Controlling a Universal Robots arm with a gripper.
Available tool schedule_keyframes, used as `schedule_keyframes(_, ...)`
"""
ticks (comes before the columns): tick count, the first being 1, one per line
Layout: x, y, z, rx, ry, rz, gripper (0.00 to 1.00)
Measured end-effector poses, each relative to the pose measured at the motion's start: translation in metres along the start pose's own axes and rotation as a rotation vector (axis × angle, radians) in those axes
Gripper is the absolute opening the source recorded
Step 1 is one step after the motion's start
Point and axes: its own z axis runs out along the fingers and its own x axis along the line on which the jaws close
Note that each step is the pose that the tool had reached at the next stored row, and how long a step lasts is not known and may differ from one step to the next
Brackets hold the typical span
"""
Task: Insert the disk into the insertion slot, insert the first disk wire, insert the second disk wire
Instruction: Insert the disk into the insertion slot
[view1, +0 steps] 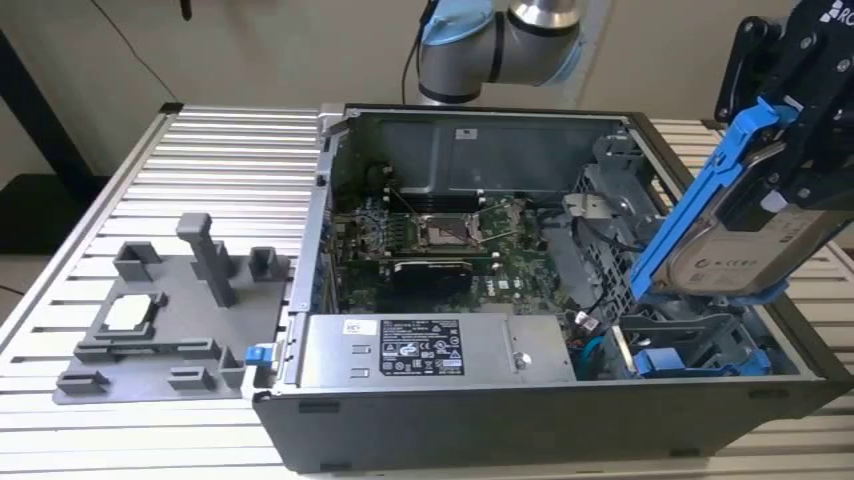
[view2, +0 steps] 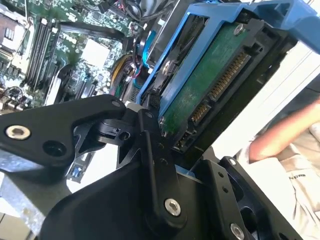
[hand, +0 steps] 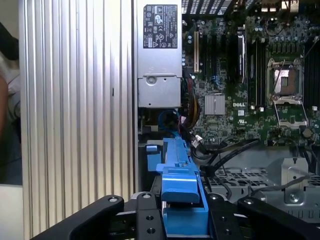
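Observation:
My gripper (view1: 785, 192) hangs at the exterior view's right, shut on the disk (view1: 742, 246). The disk is a silver-grey drive in a bright blue carrier (view1: 703, 195), held steeply tilted above the case's near right corner. Just below it lies the insertion slot (view1: 694, 330), a grey sheet-metal bay with a blue part inside it. The second wrist view shows the disk's green underside (view2: 210, 85) and connector pins beside a black finger (view2: 150, 150). In the first wrist view the carrier's blue edge (hand: 179, 175) sits between the fingers. A blue wire (view1: 587, 352) lies beside the bay.
The open black computer case (view1: 534, 420) stands on a slatted aluminium table (view1: 200, 170). Inside are the motherboard (view1: 427, 235) and a grey labelled power-supply box (view1: 414, 350). A grey fixture plate (view1: 160, 320) lies to the exterior view's left. A person's arm (view2: 280, 135) is near the case.

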Motion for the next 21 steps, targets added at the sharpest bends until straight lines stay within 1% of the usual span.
schedule_keyframes(12, 0.0001, -0.0045, 0.0086, 0.0, 0.0001, -0.002, 0.33)
schedule_keyframes(21, 0.0004, -0.0074, 0.018, 0.0, 0.0002, -0.004, 0.33)
